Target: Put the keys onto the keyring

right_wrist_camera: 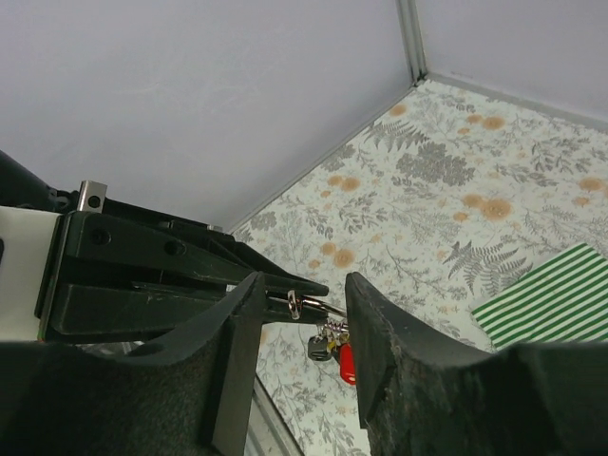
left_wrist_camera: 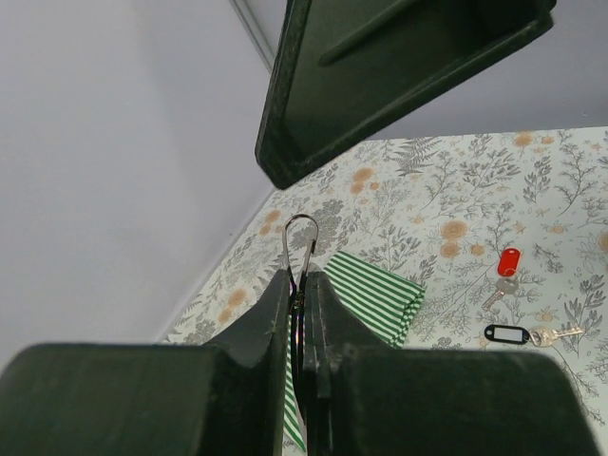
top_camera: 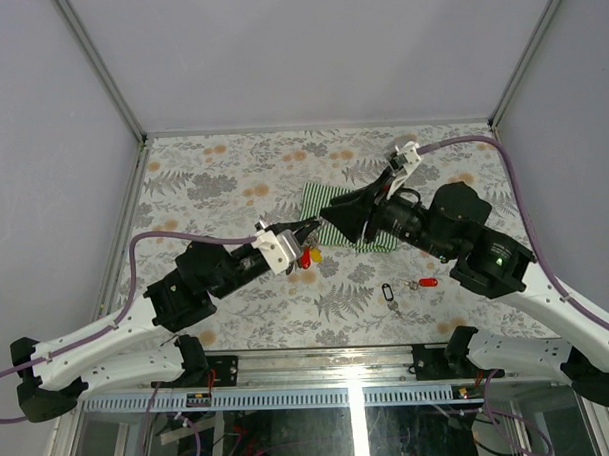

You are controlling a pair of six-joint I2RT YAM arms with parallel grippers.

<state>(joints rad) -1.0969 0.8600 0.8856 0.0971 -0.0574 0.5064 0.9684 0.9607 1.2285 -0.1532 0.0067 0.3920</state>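
Left fingers (left_wrist_camera: 271,321), keyring (left_wrist_camera: 300,218) pinched — half hidden

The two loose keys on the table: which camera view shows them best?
The left wrist view: the red-tagged key and the black-tagged key lie clear and unblocked. The top view shows both tiny; the right wrist view misses them.

A striped cloth (left_wrist_camera: 375,294) lies on the floral table (top_camera: 233,175).

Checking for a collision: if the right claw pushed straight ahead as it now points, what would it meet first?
Most likely the keyring, pinched in the shut left claw, which sits right ahead between the open fingers of the right claw; exact depth is unclear.
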